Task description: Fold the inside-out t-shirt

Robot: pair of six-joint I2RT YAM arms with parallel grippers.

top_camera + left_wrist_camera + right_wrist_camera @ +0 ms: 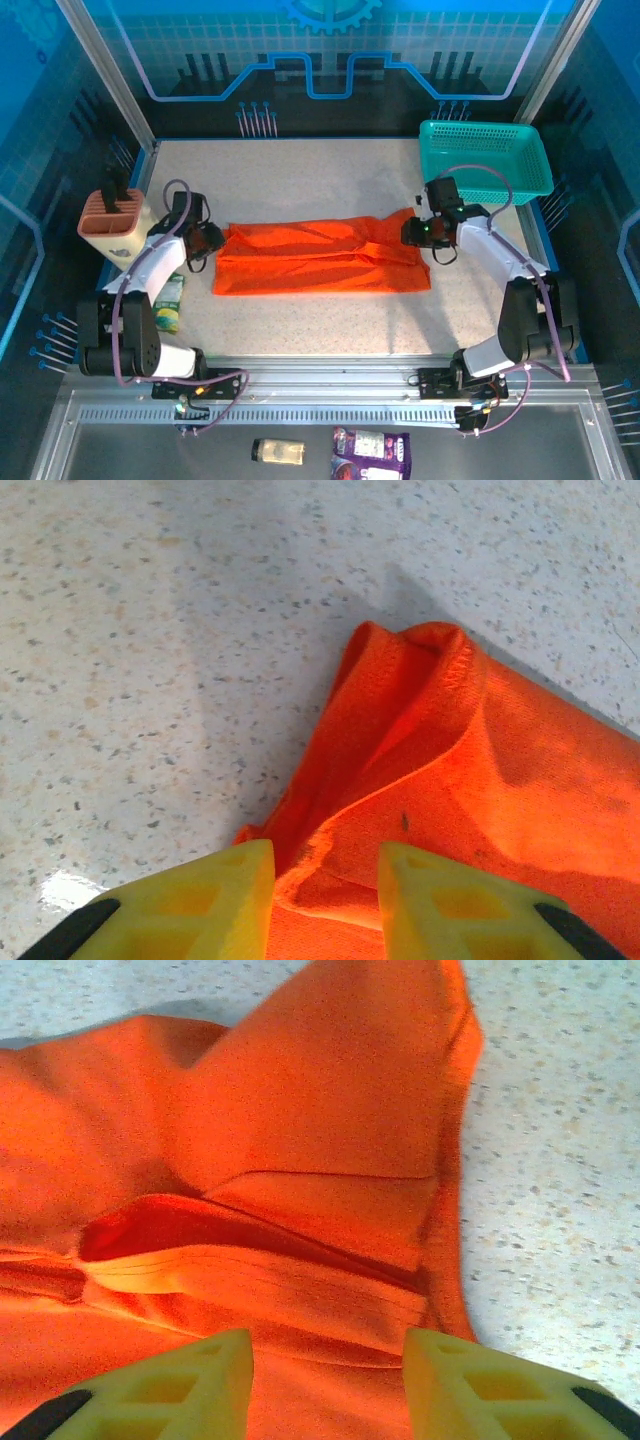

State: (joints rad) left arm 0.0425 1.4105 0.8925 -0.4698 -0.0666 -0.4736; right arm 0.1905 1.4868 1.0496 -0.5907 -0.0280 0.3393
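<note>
The inside-out t-shirt (pixel 320 258), bright orange, lies in a long folded band across the middle of the table. My left gripper (pixel 212 240) sits at its left end. In the left wrist view the yellow fingers (pixel 225 900) stand apart over a curled orange hem (pixel 420 750), with cloth lying loose between them. My right gripper (pixel 412 232) is at the shirt's right end. In the right wrist view its jaws (pixel 328 1360) are open above layered folds of the shirt (pixel 300 1160), and nothing is pinched.
A teal mesh basket (pixel 485 160) stands at the back right, close behind the right arm. A pink and beige holder (pixel 113 225) and a green packet (pixel 168 300) sit at the left edge. A jar (pixel 277 452) and a purple packet (pixel 370 450) lie below the rail.
</note>
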